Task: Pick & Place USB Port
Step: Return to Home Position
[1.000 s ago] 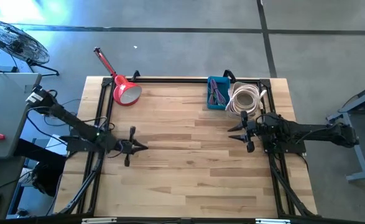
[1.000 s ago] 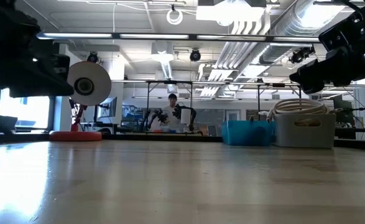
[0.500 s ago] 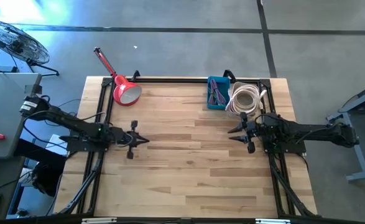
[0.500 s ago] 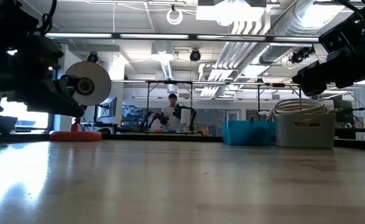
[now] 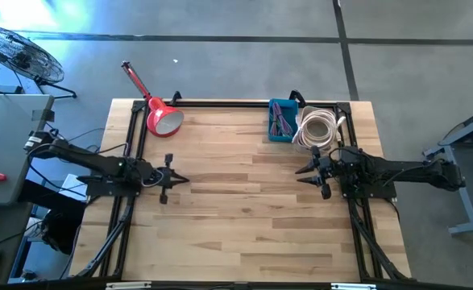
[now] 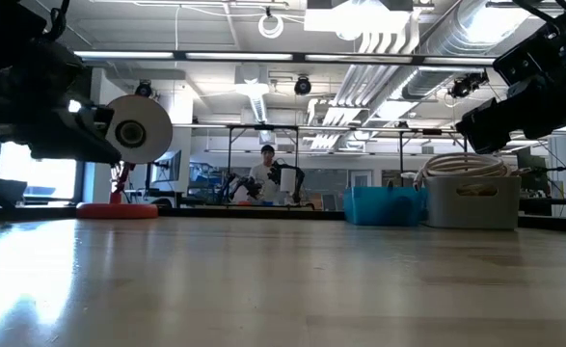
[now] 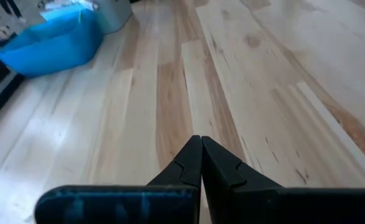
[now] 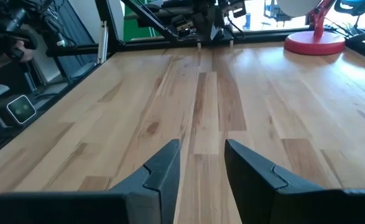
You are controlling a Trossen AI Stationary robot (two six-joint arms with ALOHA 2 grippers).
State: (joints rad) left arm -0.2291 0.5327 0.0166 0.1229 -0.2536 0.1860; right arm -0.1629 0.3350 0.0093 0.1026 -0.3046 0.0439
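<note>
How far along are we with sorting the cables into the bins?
Looks done: the purple cable lies in the blue bin, the white cable coil in the gray bin. In hand: nothing; the left gripper is shut empty, the right gripper open, both above the table. No loose cable shows, so likely only parking the arms is left.

Robotics lab or workshop: bare ceiling ducts (image 6: 379, 43), concrete floor (image 5: 220, 64), floor fan (image 5: 22, 52) at 10 o'clock, person (image 6: 266, 172) standing far back.
</note>
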